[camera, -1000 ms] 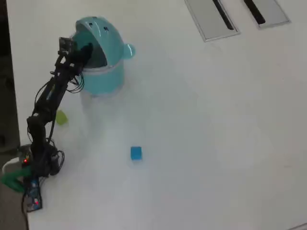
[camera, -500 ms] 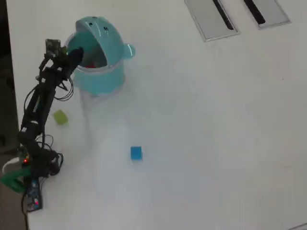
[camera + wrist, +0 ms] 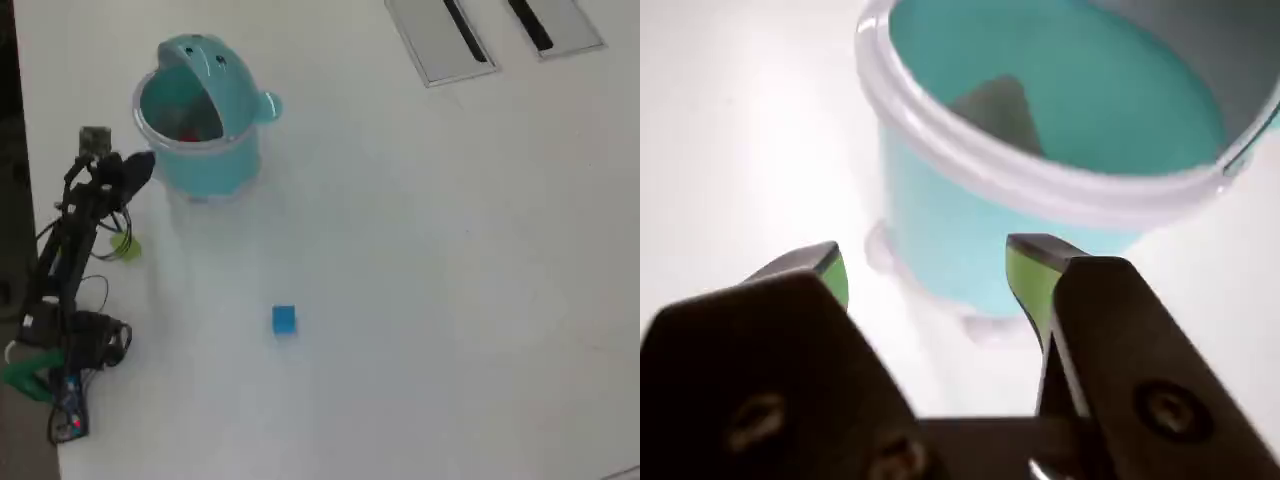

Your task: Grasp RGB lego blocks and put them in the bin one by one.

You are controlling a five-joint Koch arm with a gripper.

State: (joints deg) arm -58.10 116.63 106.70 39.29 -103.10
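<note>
The teal bin (image 3: pixel 200 125) is stood upright near the top-left corner of the white table (image 3: pixel 430 280) in the overhead view, mouth up, with its domed lid (image 3: pixel 205 57) flipped back toward the top edge and the side knob (image 3: pixel 267 105) stuck out to the right. A bit of red (image 3: pixel 187 133) can be spotted inside it, probably the red block, though it's too small to be sure. From the wrist view the bin (image 3: pixel 960 235) is seen just ahead of the gripper (image 3: pixel 930 275), white rim (image 3: pixel 970 150) tilted across the frame.

The jaws are spread fairly wide and nothing is held between them; green pads (image 3: pixel 1030 280) are shown on the inner faces. In the overhead view the gripper (image 3: pixel 135 165) is moving right beside the bin's left wall.

The blue block (image 3: pixel 284 319) is sat well apart from the bin, lower down on open table, sides roughly squared with the frame. The yellow-green block (image 3: pixel 125 247) is tucked partly under the arm (image 3: pixel 70 250).

Two flat grey panels (image 3: pixel 440 40) with dark slots are set into the table top right. A dark strip (image 3: pixel 8 150) is seen past the left edge.
</note>
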